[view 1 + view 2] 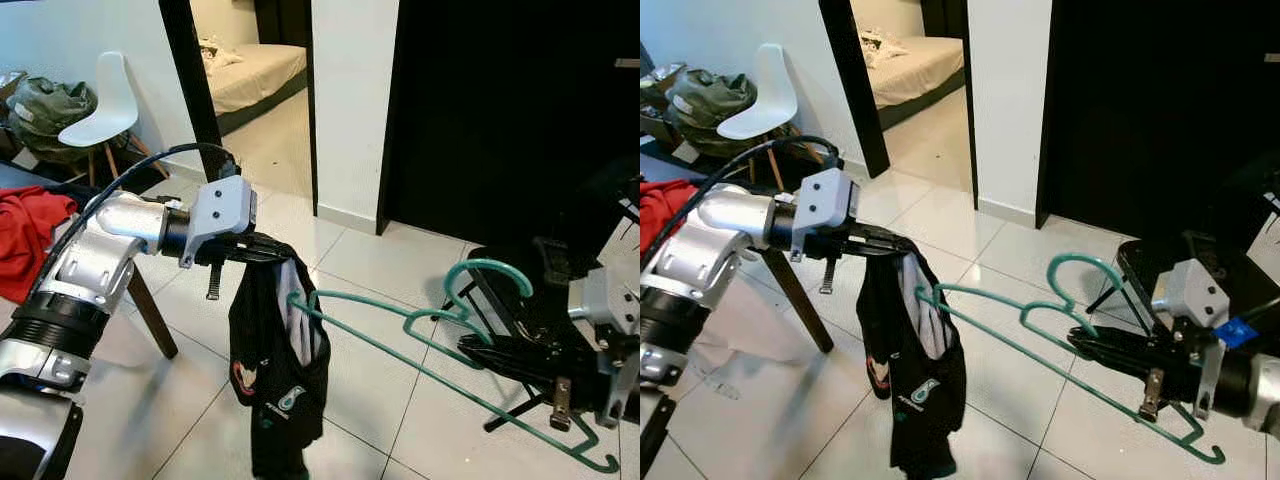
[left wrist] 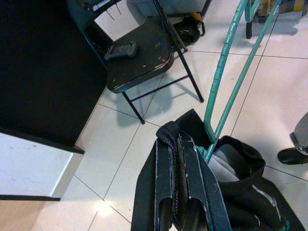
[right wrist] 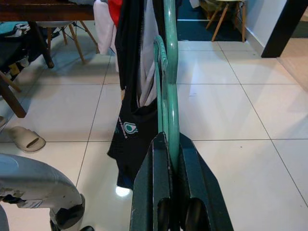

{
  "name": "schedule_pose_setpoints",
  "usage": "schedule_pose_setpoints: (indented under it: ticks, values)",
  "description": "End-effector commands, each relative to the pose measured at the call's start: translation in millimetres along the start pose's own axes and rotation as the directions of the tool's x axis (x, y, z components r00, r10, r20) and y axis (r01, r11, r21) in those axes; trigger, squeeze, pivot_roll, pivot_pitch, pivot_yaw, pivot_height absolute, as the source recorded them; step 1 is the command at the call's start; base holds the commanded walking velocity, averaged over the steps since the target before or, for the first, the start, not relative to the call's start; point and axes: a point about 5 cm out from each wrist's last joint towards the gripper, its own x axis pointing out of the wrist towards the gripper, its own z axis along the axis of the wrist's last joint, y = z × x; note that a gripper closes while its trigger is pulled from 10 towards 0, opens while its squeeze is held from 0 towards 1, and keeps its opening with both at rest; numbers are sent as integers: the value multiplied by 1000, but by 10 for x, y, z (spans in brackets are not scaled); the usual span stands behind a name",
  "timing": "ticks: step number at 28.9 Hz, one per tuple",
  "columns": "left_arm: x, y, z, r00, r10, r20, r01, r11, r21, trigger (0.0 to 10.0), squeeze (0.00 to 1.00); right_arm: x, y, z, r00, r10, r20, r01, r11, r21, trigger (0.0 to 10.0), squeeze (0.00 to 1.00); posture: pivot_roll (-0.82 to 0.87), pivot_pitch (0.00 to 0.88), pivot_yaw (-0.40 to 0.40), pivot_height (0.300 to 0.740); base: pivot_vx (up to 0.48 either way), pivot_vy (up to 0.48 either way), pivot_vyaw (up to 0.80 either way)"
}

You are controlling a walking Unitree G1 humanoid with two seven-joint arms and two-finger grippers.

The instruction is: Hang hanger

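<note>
Green plastic hanger (image 1: pixel 430 330), clamped in the right gripper (image 1: pixel 1110 350), had one tip inside the black jersey (image 1: pixel 275 370) pinched by the left gripper (image 1: pixel 262 250); dressing unfinished, hanging not begun

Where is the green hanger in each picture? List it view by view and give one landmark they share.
Left eye view: green hanger stretches from the black garment at centre to the right gripper.
Right eye view: centre to lower right.
Left wrist view: upper right, slanting down into the garment.
Right wrist view: centre, running up from the gripper.
Shared landmark: the black garment, held by the left gripper.
</note>
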Motion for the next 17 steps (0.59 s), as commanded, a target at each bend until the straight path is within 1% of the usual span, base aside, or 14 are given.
schedule_pose_setpoints:
  ticks: [1,9,10,11,13,17]
  values:
    - [-45,34,60,1000,11,18,-11,1000,16,10000,0,-11,-9,40,1000,-6,-5,6,1000,-28,10000,0,-89,0,78,740,0,0,0]
    - [-16,23,75,1000,5,26,-5,1000,18,10000,0,32,-4,101,999,10,32,-9,999,-40,10000,0,-86,0,79,740,0,0,0]
    - [-13,23,74,1000,6,26,-6,1000,17,10000,0,59,18,136,998,35,55,-33,999,-42,10000,0,-87,0,79,740,0,0,0]
    - [-13,23,74,1000,6,26,-6,1000,17,10000,0,59,18,136,998,35,55,-33,999,-42,10000,0,-87,0,79,740,0,0,0]
    - [-4,25,60,1000,11,21,-11,1000,17,10000,0,119,79,182,992,95,85,-92,995,-40,10000,0,-91,0,78,740,0,0,0]
    - [9,25,38,1000,17,12,-18,1000,16,10000,0,174,143,185,985,147,86,-144,989,-37,10000,0,-93,0,80,740,0,0,0]
